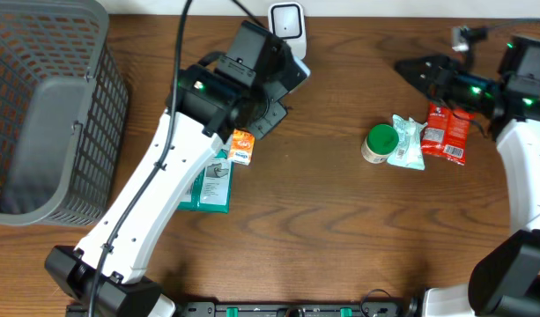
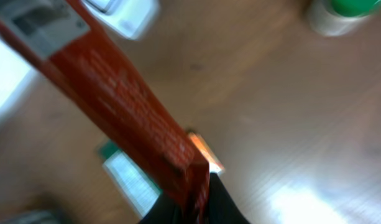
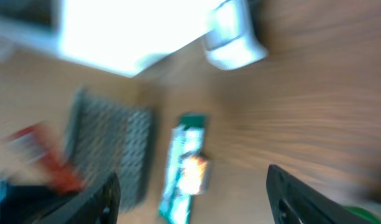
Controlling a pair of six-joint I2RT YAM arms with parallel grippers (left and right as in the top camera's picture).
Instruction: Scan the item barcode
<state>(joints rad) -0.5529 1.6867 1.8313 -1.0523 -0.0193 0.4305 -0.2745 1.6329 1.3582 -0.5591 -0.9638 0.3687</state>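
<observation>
Red pack [image 2: 128, 118] is running across the left wrist view from the top left corner down to the bottom middle. There the left pincer [image 2: 193, 202] is clamping narrowly on its lower end. A pale label is showing on the pack's far end. Behind it, blurred, a white scanner [image 2: 125, 15] is sitting on the wooden worktop [image 2: 271, 124], and a green-lidded jar [image 2: 345, 9] is standing at the top right. A small orange box [image 2: 202, 152] is touching a green box [image 2: 128, 180].

From overhead, the left arm is reaching toward the scanner at the back edge, and its wrist is covering the pack. The orange box is lying just beside the arm, against the green box. A grey basket [image 1: 49, 114] is standing at the left. On the right, the jar is touching a pale green packet [image 1: 408, 143], which is touching a red packet [image 1: 447, 132]. The right pincer [image 1: 419, 69] is hanging above them.

In the right wrist view, heavily blurred, the right pincer's fingers [image 3: 103, 199] are standing wide apart with nothing between them.
</observation>
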